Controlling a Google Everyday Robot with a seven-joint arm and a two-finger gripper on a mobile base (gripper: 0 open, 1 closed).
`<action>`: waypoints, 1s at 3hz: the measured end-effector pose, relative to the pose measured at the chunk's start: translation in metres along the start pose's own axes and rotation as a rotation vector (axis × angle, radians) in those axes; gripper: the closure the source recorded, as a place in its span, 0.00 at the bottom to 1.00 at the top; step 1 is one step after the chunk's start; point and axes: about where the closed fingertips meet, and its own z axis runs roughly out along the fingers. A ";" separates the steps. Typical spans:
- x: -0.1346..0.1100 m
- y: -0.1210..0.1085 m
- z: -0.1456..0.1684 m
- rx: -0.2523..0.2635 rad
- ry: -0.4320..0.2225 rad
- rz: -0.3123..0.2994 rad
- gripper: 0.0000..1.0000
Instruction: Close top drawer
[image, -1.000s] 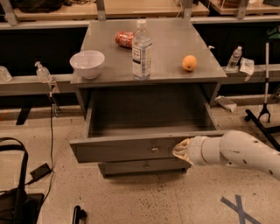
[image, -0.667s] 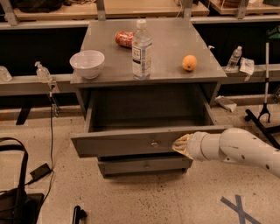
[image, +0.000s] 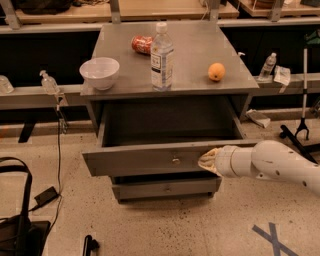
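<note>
Pushed slightly further in than a second ago, the top drawer (image: 135, 163) still hangs mostly open under the table (image: 192, 57), the gripper (image: 205, 161) pressing its front panel just right of the knob (image: 176, 160), its fingers closed, so more pushing looks needed.

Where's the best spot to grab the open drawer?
Probably its small round knob, mid-front panel, approached straight from the front: it's the only part sticking out of the flat drawer front. The pincer is at that panel, right of the knob.
</note>
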 end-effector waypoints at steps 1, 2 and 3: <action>-0.003 -0.011 0.005 0.005 -0.005 -0.010 1.00; -0.004 -0.022 0.011 0.010 -0.010 -0.017 1.00; -0.005 -0.030 0.018 0.011 -0.014 -0.019 1.00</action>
